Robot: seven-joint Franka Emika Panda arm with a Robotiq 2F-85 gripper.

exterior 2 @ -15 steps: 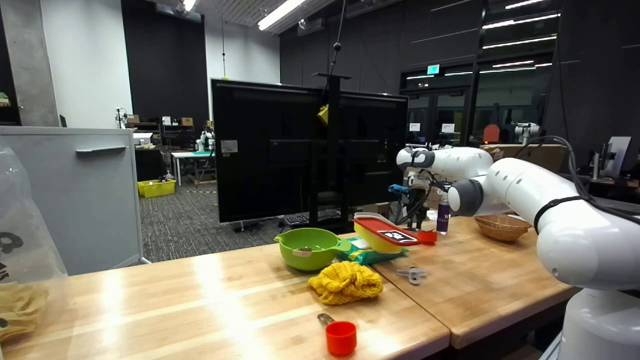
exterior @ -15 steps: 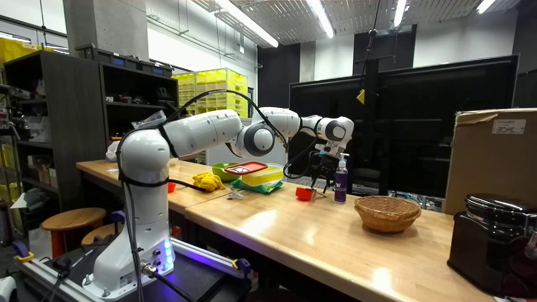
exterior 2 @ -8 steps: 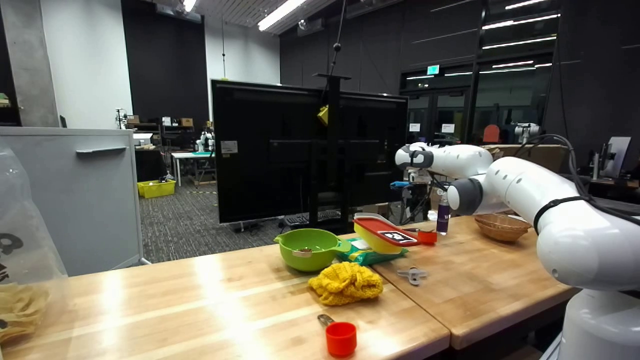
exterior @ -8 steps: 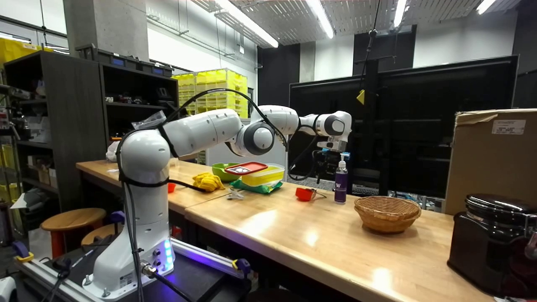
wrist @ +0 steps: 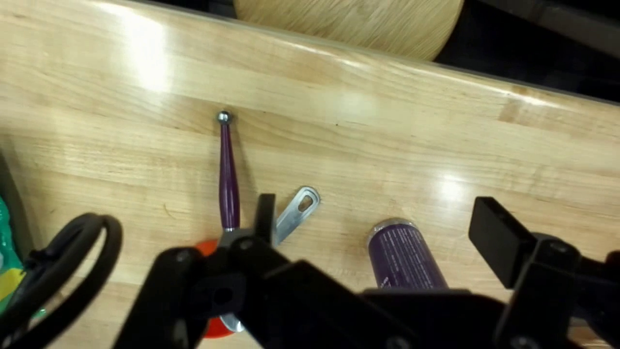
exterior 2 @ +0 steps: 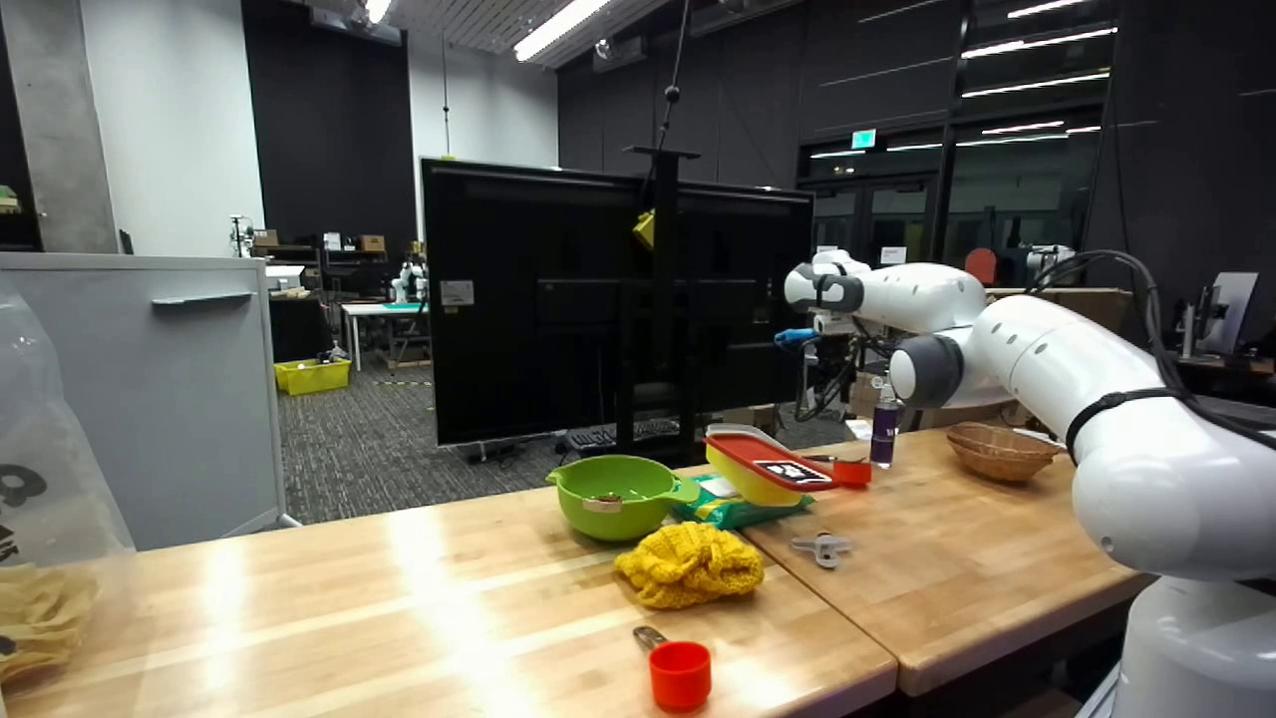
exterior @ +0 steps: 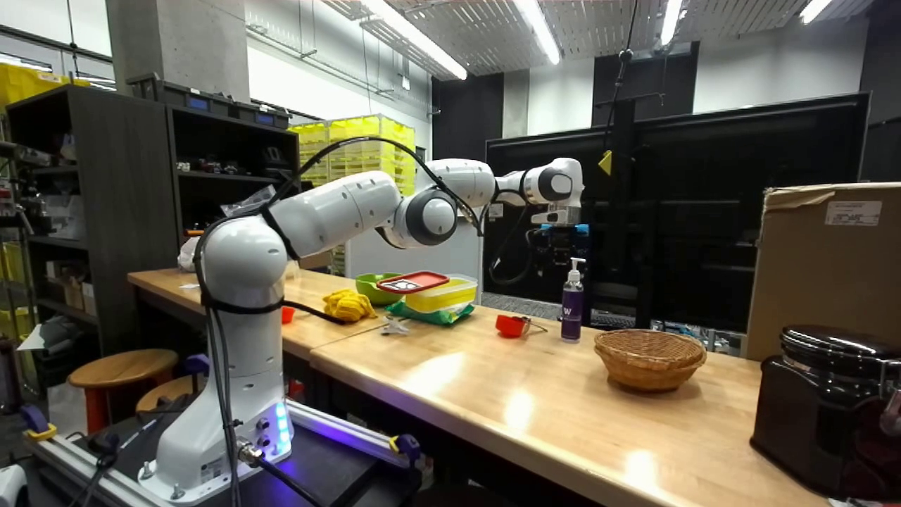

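My gripper point(wrist: 382, 230) is open and empty, its fingers wide apart, raised above the table. It also shows in both exterior views point(exterior: 559, 257) point(exterior 2: 827, 377). A purple pump bottle point(wrist: 407, 257) shows between the fingers in the wrist view, its upper part hidden by the gripper body. The bottle stands upright in both exterior views point(exterior: 571, 310) point(exterior 2: 884, 434). A red measuring cup point(exterior: 509, 325) stands beside it, partly hidden behind the left finger in the wrist view. A purple-handled utensil point(wrist: 228, 184) and a metal handle point(wrist: 298, 213) stick out from the cup.
A wicker basket point(exterior: 647, 366), black jar point(exterior: 816, 422) and cardboard box point(exterior: 823, 282) lie past the bottle. A green bowl point(exterior 2: 608, 509), yellow container point(exterior 2: 748, 486) with red lid point(exterior 2: 758, 459), yellow knit cloth point(exterior 2: 693, 568), grey clip point(exterior 2: 823, 548) and another red cup point(exterior 2: 681, 678) are on the table.
My gripper has risen from low beside the red cup and bottle and has turned from tilted to pointing more straight down. The objects on the table have not moved.
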